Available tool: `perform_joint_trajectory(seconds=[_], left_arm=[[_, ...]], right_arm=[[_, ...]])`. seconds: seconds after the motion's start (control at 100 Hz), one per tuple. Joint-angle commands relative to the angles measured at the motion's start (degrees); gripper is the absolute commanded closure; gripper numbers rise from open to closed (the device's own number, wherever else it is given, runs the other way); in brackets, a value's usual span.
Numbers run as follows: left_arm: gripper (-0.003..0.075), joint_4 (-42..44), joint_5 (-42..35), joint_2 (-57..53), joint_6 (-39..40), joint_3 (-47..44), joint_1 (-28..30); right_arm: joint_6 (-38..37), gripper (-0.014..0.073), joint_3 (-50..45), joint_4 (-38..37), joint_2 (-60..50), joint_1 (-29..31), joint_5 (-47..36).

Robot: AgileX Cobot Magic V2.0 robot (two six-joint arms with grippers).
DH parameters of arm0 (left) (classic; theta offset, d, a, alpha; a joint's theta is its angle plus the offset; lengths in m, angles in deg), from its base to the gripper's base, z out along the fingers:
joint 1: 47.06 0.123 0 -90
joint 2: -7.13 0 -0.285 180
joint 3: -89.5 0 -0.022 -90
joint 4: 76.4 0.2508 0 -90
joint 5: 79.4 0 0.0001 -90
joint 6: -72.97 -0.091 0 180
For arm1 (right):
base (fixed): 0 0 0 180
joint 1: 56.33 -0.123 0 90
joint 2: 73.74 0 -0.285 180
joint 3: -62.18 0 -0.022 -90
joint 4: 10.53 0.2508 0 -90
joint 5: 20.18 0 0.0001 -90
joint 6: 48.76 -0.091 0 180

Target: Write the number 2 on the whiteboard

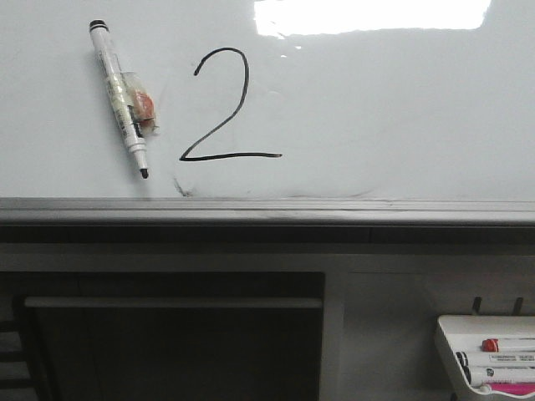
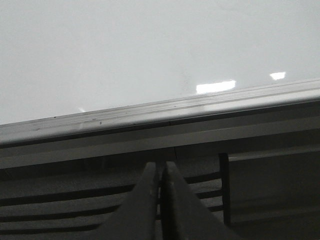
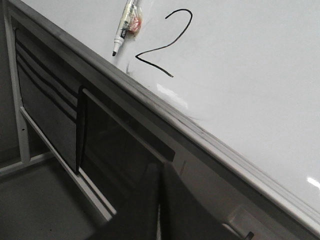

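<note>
White plastic sits nearest in the front view: a small marker tray (image 1: 456, 347) at the lower right, below the board, holding a few markers (image 1: 501, 361), one with a red cap and a pink band showing beneath.

Dark panels and a shelf-like recess fill the space under the board.

The left gripper (image 2: 161, 172) shows in its wrist view as two dark fingers pressed together with only a hairline seam between them, holding nothing, in front of the dark slatted panel below the board's rail.

The right gripper (image 3: 160, 175) looks the same in its own view: fingers closed tip to tip, empty, also below the rail.

A grey metal rail (image 1: 267, 210) runs along the near edge of the whiteboard (image 1: 393, 109). Faint dark smudges lie on the board just beyond the rail, near the digit's base.

The number 2 (image 1: 224, 107) is drawn in thin black line, left of the board's middle, its flat base stroke a little beyond the rail.

Just left of it lies a marker (image 1: 119, 96), uncapped, tip pointing toward the rail, with a clear wrap and an orange-red piece on its right side.

A bright glare patch (image 1: 372, 15) lies at the far edge, to the right.
</note>
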Motion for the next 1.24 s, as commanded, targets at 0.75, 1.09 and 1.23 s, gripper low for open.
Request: perform_joint_trajectory(seconds=[0.75,1.09,1.23], left_arm=[[0.0739,0.2,-3.1,-1.6,0.6,-1.6,-0.3],[0.0740,0.2,-3.1,-1.6,0.6,-1.6,-0.3],[0.0739,0.2,-3.1,-1.6,0.6,-1.6,-0.3]], right_arm=[[-7.3,0.0645,-8.5,9.1,-2.7,44.4,-2.1],[-7.3,0.0645,-8.5,9.1,-2.7,44.4,-2.5],[-7.3,0.0645,-8.5,9.1,-2.7,44.4,-2.5]])
